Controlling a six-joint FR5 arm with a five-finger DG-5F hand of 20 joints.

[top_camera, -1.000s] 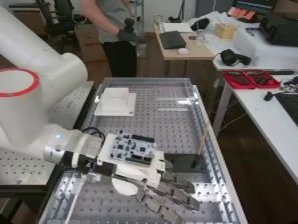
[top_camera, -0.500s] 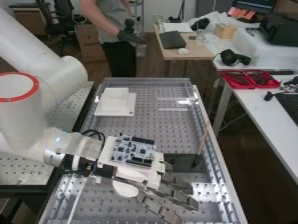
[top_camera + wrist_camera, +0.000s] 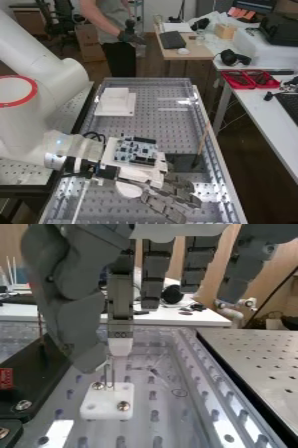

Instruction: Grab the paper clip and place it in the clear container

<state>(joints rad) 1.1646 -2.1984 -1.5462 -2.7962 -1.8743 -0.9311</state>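
The paper clip [image 3: 112, 373] is, as I judge, the thin wire piece which stands upright in the small white base [image 3: 103, 399]. In the wrist view it is between the thumb [image 3: 74, 321] and the nearest finger [image 3: 120, 319], very close to both tips. The hand [image 3: 136, 172] is nearly closed, though its fingers extend rather straight, and I do not see them curl around the wire. Whether one tip already touches it, I cannot tell.

So the step in hand seems to be lining up for the grasp. The next move calls for a gentle pinch of thumb and finger, then a straight lift out of the base, and after this the carrying to the clear container. A wire so thin could slip or turn if the pinch is not well centred.

The tabletop [image 3: 174, 131] is grey, with many small holes, and it reflects light in bright spots. A white stepped block [image 3: 115, 102] rests near its far end. A thin stick [image 3: 201, 145] stands at a slant over the dark plate [image 3: 26, 374]. Beyond, in the room, there are a wooden desk [image 3: 188, 54] and a white side desk [image 3: 256, 107] with red trays [image 3: 238, 85].
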